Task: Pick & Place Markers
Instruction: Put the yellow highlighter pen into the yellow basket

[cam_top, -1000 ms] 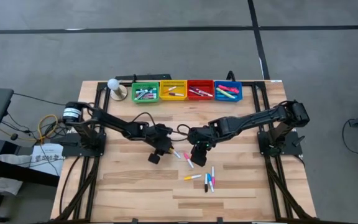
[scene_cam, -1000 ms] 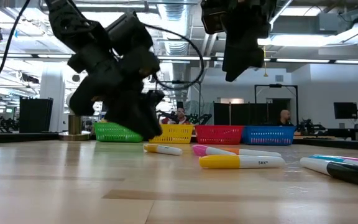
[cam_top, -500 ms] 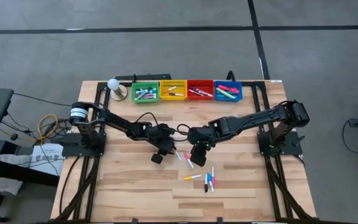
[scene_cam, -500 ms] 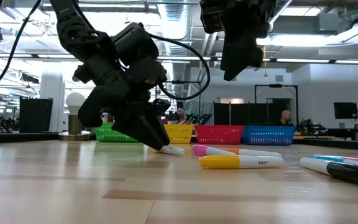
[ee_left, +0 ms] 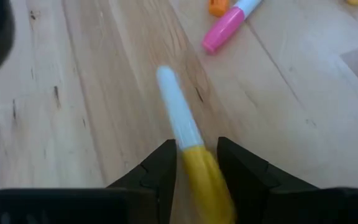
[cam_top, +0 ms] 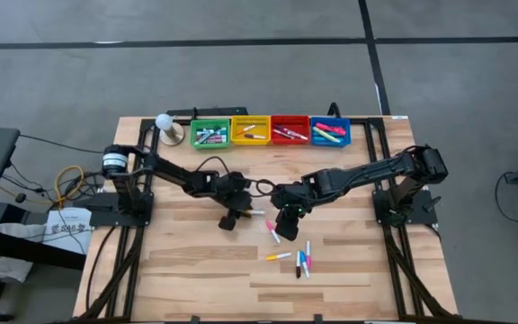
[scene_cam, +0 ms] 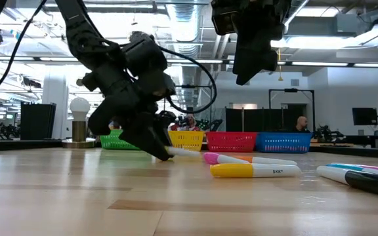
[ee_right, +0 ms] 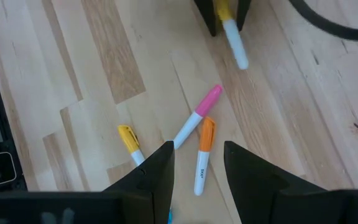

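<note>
Markers mid-table, bins at the back

Four bins (cam_top: pixel 270 131) line the table's (cam_top: pixel 187 270) far edge. Loose markers (cam_top: pixel 299 261) lie right of centre, between the arms; the left gripper (ee_left: pixel 196 163) sits just left of them, the right gripper (ee_right: pixel 197 162) above.

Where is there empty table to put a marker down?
The near left corner of the table is bare wood, in front of the left tool. The near right corner, past the loose markers, is bare too. It is crowded mid-table under both tools, and along the far edge by the bins.
</note>
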Robot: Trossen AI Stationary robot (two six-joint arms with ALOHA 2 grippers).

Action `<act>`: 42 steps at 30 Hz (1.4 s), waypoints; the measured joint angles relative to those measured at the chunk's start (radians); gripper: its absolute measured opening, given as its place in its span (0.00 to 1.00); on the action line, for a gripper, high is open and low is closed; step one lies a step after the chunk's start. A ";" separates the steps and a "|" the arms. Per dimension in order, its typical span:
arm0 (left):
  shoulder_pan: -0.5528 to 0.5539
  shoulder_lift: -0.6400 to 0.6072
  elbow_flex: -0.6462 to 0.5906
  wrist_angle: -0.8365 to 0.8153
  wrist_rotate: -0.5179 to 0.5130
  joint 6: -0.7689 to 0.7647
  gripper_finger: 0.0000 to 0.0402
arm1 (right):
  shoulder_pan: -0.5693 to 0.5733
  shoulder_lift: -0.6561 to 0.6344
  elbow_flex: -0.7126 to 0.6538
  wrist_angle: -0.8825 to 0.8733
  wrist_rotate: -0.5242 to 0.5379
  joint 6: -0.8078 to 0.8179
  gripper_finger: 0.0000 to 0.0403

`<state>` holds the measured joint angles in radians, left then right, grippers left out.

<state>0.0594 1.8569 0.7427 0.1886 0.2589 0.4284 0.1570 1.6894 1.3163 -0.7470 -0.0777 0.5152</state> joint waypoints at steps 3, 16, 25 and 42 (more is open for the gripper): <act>0.019 0.000 0.000 -0.003 0.001 0.005 0.29 | 0.000 0.000 0.000 0.000 0.000 0.000 0.32; -0.004 -0.005 -0.002 -0.006 0.012 0.009 0.23 | 0.000 0.000 0.000 0.000 0.025 0.008 0.32; -0.001 -0.065 -0.010 -0.022 0.009 -0.080 0.10 | 0.000 0.000 0.000 0.024 0.058 0.008 0.32; 0.086 -0.304 -0.008 -0.014 -0.482 -0.096 0.14 | -0.002 0.000 0.000 0.079 0.186 -0.002 0.32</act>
<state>0.1453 1.5528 0.7348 0.1742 -0.2231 0.3323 0.1555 1.6894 1.3167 -0.6682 0.1083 0.5135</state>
